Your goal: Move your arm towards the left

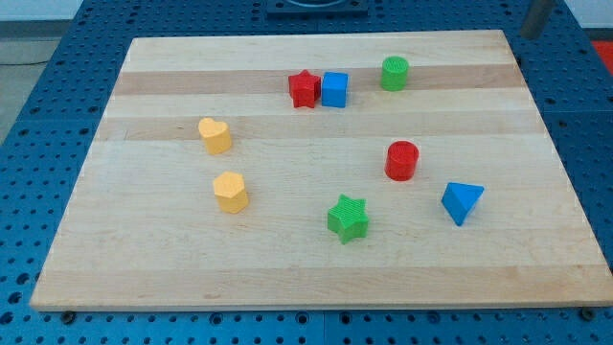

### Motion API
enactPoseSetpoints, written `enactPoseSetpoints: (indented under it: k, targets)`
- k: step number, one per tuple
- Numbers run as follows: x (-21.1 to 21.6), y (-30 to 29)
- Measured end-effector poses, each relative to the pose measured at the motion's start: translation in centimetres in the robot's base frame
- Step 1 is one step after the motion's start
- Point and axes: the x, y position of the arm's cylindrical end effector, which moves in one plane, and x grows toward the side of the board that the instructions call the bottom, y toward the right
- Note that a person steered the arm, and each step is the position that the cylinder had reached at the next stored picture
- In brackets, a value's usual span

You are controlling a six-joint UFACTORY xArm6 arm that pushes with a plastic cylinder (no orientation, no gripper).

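Observation:
My tip (531, 36) shows at the view's top right, just beyond the wooden board's (144, 268) top right corner and touching no block. The nearest block is the green cylinder (395, 73), well to its left. A red star (304, 89) and a blue cube (334, 89) stand side by side near the top middle. A red cylinder (402, 160) and a blue triangle (462, 202) are at the right. A green star (347, 218) is at the lower middle. A yellow heart (215, 136) and a yellow hexagon-like block (230, 192) are at the left.
The board lies on a blue perforated table (38, 144) that surrounds it on all sides.

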Motion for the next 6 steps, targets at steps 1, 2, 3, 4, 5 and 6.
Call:
enactPoseSetpoints:
  k: [1,2,3,4,5,6]
  targets:
    - [0.0,0.3]
    - [0.0,0.4]
    - [0.0,0.4]
    - [0.1,0.4]
    - [1.0,0.3]
    - [1.4,0.2]
